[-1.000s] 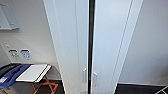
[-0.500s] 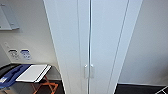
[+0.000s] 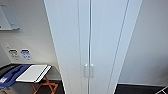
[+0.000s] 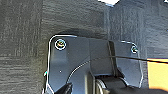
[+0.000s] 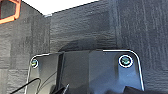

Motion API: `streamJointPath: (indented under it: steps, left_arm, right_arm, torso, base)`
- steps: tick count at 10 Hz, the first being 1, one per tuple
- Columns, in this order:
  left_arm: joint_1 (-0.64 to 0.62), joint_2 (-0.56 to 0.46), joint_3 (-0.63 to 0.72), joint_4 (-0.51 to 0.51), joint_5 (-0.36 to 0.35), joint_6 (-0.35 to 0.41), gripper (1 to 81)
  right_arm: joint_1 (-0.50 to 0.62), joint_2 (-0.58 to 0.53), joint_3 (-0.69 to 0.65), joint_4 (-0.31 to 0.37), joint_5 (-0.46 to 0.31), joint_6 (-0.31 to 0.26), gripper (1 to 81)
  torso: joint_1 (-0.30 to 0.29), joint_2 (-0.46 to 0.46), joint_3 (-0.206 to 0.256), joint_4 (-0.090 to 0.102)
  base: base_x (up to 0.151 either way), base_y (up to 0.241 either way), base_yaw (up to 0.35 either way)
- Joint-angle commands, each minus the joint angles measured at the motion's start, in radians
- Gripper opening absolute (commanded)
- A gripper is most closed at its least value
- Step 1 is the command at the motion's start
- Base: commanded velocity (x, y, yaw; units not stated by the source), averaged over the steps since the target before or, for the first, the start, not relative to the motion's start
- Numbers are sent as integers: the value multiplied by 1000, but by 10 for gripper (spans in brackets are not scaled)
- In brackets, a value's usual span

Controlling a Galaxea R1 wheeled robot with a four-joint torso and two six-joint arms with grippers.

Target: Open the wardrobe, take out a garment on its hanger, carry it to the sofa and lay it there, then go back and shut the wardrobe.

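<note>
The tall white wardrobe (image 3: 91, 42) stands straight ahead of me, both doors shut, its two small white handles (image 3: 89, 70) side by side at the centre seam. Low to my left sits a white tabletop (image 3: 32, 73) on orange legs (image 3: 45, 87), with a blue object (image 3: 11, 73) beside it. Both wrist cameras face dark grey carpet (image 5: 82, 27). Both tools are open.

On my left wrist plate (image 4: 75, 65) I see glossy dark metal with a pale rim; a round ringed fitting (image 4: 60, 44) sits at its corner, a thin black cable (image 4: 140, 58) crossing it.
</note>
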Motion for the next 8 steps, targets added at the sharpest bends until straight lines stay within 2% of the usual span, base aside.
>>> streamJointPath:
  steps: [1,4,8]
  left_arm:
    - [27,102,-126,71,-15,13,811]
    - [57,226,-316,73,-15,13,811]
    - [76,319,-453,73,-3,13,811]
  right_arm:
    - [-70,139,-157,-118,-60,-12,811]
    - [-144,144,-163,-143,-52,-19,811]
    - [-187,141,-206,-138,-44,-18,811]
  torso:
    - [0,0,0,0]
    - [0,0,1,0]
    - [-1,-1,2,0]
  base:
    - [0,0,0]
    - [0,0,0]
    - [0,0,0]
